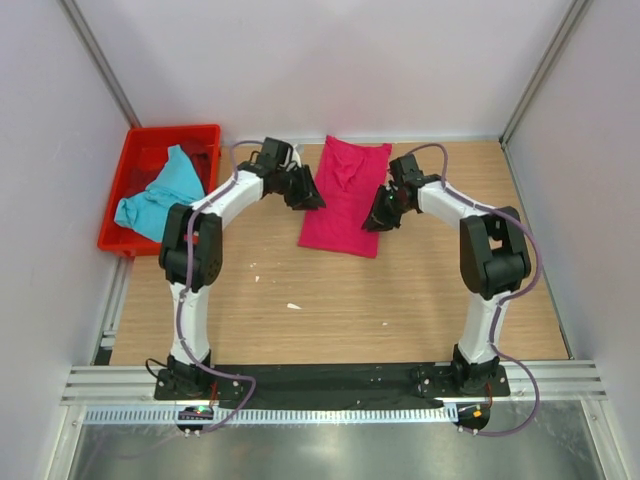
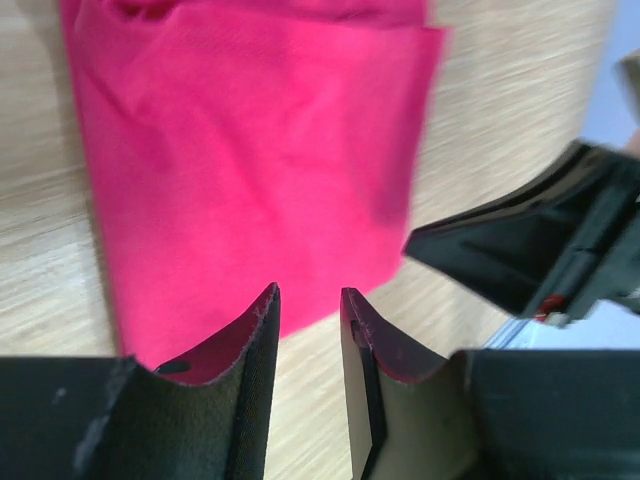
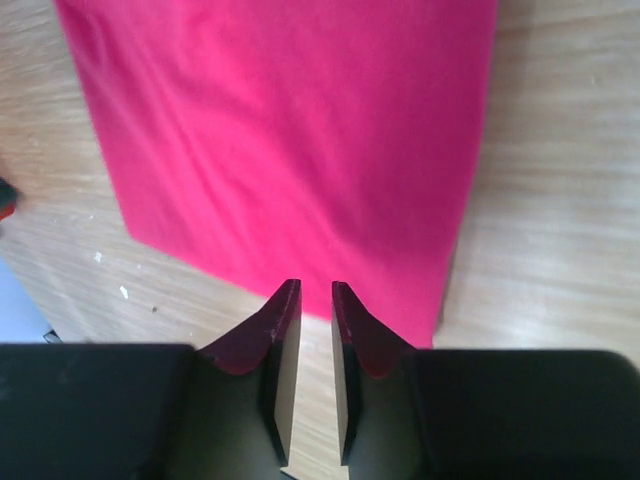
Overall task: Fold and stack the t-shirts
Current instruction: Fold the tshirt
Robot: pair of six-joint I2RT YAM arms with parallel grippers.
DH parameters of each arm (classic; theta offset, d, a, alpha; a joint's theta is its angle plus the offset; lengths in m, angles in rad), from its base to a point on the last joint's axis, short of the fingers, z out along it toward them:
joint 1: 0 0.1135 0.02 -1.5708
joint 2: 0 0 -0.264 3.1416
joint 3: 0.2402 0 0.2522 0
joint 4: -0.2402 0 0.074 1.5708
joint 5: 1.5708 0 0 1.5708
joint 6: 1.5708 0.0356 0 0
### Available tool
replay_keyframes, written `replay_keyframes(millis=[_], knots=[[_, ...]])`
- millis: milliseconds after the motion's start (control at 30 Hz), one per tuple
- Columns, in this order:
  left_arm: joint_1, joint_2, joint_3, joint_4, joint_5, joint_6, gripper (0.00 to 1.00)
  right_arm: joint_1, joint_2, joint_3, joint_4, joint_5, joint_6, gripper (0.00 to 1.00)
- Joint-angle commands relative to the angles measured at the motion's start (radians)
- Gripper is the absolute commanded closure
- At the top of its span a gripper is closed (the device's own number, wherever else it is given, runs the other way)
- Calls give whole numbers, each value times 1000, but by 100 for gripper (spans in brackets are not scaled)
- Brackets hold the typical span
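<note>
The magenta-pink t-shirt lies flat on the wooden table, folded into a long rectangle. Its far end is close to the back edge of the table, and some creasing shows near that end. The turquoise-blue t-shirt is unfolded and bunched inside the red crate, which stands at the far left of the table, well apart from the pink one. The left gripper is at the left edge of the folded pink shirt. Its jaws stand partly open, with bare table visible through the gap and nothing between them. The right gripper is at the shirt's right edge, towards its near corner. Its jaws are parted by only a narrow slit and also hold nothing. In both wrist views the fingertips point at the cloth's border, and pink colour reflects on their inner faces. Whether the tips touch the fabric cannot be told. The two grippers face each other across the shirt, and the right one shows at the right of the left wrist view. Two small white scraps lie on the table nearer the arm bases.
</note>
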Motion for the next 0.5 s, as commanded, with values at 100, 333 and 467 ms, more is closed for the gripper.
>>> replay_keyframes(millis=[100, 333, 467], knots=[[-16, 92, -73, -25, -39, 51, 68, 18, 96, 37, -4, -16, -7, 73], [-34, 44, -229, -51, -104, 62, 69, 38, 33, -141, 5, 52, -66, 71], [-77, -99, -450, -14, -129, 14, 69, 38, -29, -245, -2, 69, -91, 69]])
